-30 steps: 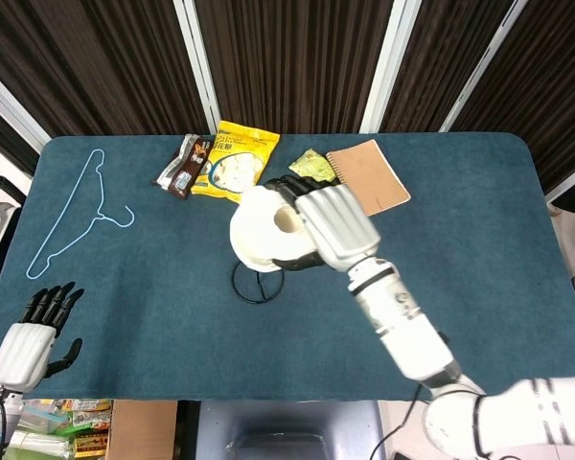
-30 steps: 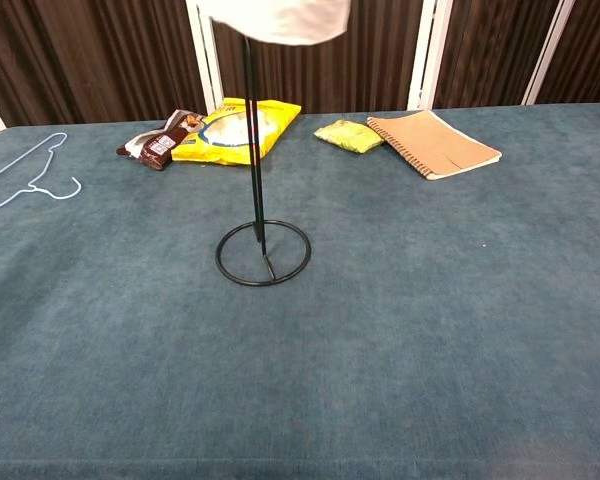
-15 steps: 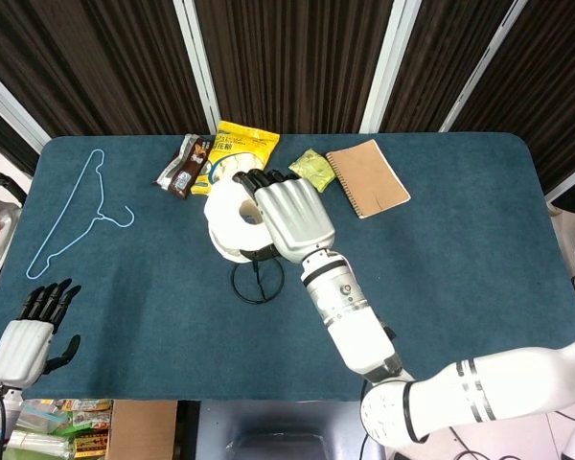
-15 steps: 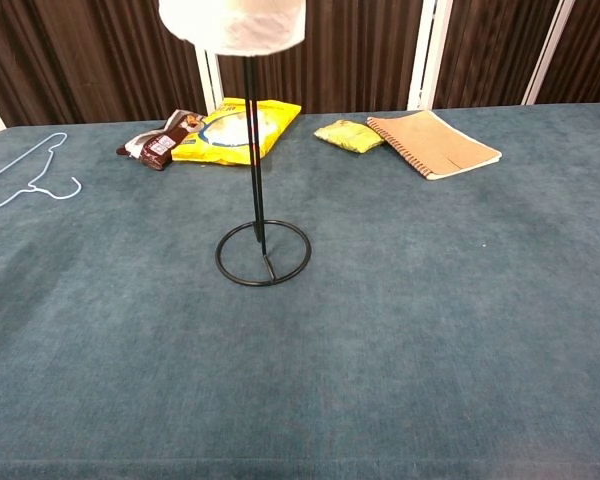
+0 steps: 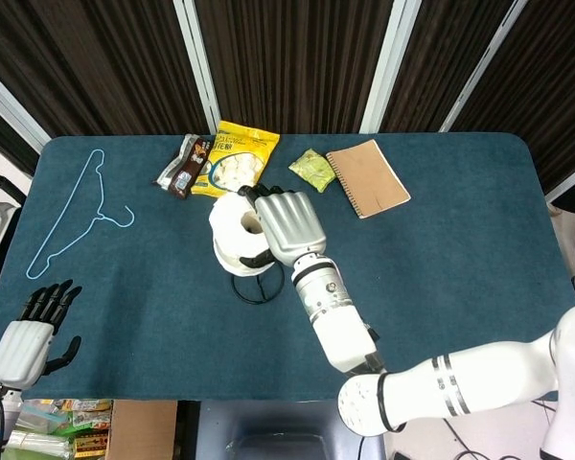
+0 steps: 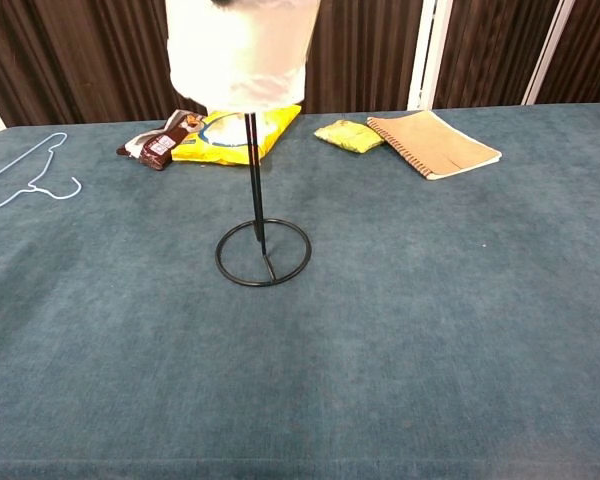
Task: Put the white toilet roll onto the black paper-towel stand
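My right hand (image 5: 286,226) grips the roll (image 5: 236,233) at centre frame, apparently threaded onto the top of the stand (image 6: 262,252) but high above its base, so lowering and release remain; my left hand (image 5: 29,337) idles open, lower left.

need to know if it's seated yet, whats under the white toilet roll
Under the white toilet roll the black stand's bare rod runs down to its ring base on the table. The rod's top is hidden inside the roll, which the right hand grips.
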`<state>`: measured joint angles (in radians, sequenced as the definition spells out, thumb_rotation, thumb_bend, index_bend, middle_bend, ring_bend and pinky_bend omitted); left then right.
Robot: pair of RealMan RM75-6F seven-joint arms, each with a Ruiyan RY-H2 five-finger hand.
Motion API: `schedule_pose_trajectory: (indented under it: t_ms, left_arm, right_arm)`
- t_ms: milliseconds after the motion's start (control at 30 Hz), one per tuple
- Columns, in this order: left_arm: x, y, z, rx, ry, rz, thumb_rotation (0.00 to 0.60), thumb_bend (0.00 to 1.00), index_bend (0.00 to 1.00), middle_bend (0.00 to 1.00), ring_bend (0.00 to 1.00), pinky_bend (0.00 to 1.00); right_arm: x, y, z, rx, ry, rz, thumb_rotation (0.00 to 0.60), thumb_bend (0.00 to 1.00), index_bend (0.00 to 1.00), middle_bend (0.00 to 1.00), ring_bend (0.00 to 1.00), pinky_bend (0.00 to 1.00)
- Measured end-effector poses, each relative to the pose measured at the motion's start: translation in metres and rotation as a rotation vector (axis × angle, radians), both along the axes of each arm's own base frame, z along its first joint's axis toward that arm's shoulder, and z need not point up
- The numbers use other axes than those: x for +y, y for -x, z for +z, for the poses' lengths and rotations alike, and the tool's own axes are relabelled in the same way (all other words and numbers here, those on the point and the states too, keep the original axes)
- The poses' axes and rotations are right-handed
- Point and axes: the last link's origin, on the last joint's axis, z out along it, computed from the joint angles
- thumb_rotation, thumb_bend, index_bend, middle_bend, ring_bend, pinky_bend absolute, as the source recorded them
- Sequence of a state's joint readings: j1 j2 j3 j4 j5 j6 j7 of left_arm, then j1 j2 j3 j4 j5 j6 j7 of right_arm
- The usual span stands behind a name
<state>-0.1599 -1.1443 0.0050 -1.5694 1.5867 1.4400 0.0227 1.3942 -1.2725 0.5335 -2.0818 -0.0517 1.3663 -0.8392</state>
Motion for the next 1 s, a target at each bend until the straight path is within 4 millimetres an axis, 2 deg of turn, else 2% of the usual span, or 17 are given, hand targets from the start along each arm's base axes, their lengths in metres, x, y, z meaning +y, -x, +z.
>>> schedule_pose_trajectory:
  t_ms: [100,167,267,300,333,400,467,733,1000]
  left_arm:
    - [0.001,0.0,-0.002,-0.001,-0.001,0.0,0.6,0.44,0.0,0.0,0.0,0.09]
    - [0.001,0.0,-0.002,-0.002,-0.001,0.0,0.6,0.44,0.0,0.0,0.0,0.09]
    - [0.002,-0.001,-0.004,-0.001,0.002,0.0,0.6,0.44,0.0,0.0,0.0,0.09]
    - [0.002,-0.001,-0.005,-0.001,0.003,0.0,0.6,0.44,0.0,0.0,0.0,0.09]
    - [0.002,-0.001,-0.005,-0.002,0.003,-0.001,0.6,0.44,0.0,0.0,0.0,0.09]
    - [0.002,-0.002,-0.006,-0.003,0.003,-0.002,0.6,0.44,0.0,0.0,0.0,0.09]
    - [0.002,-0.002,-0.007,-0.005,0.001,-0.003,0.6,0.44,0.0,0.0,0.0,0.09]
    - [0.001,-0.004,-0.01,-0.009,-0.001,-0.008,0.6,0.44,0.0,0.0,0.0,0.09]
    - [-0.001,0.0,0.003,-0.015,-0.005,-0.012,0.6,0.44,0.0,0.0,0.0,0.09]
  right_arm:
    - [0.0,0.001,-0.003,0.021,-0.005,-0.006,0.6,0.34,0.7,0.62,0.58,0.51]
    - [0.0,0.002,-0.004,0.034,-0.007,-0.009,0.6,0.34,0.56,0.57,0.52,0.47]
    - [0.001,0.004,-0.005,0.049,-0.021,-0.026,0.6,0.32,0.12,0.3,0.29,0.3]
    - [0.001,0.005,-0.006,0.054,-0.024,-0.033,0.6,0.29,0.04,0.22,0.21,0.24]
    - [0.001,0.005,-0.005,0.058,-0.023,-0.034,0.6,0.27,0.01,0.16,0.15,0.2]
    - [0.001,0.005,-0.004,0.066,-0.008,-0.024,0.6,0.21,0.0,0.04,0.04,0.11]
    - [0.001,0.004,-0.001,0.075,0.007,-0.018,0.6,0.19,0.0,0.0,0.0,0.05]
    - [0.002,0.007,0.003,0.1,0.025,-0.017,0.6,0.15,0.0,0.0,0.0,0.02]
    - [0.008,0.01,0.01,0.13,0.041,0.011,0.6,0.15,0.0,0.0,0.0,0.02]
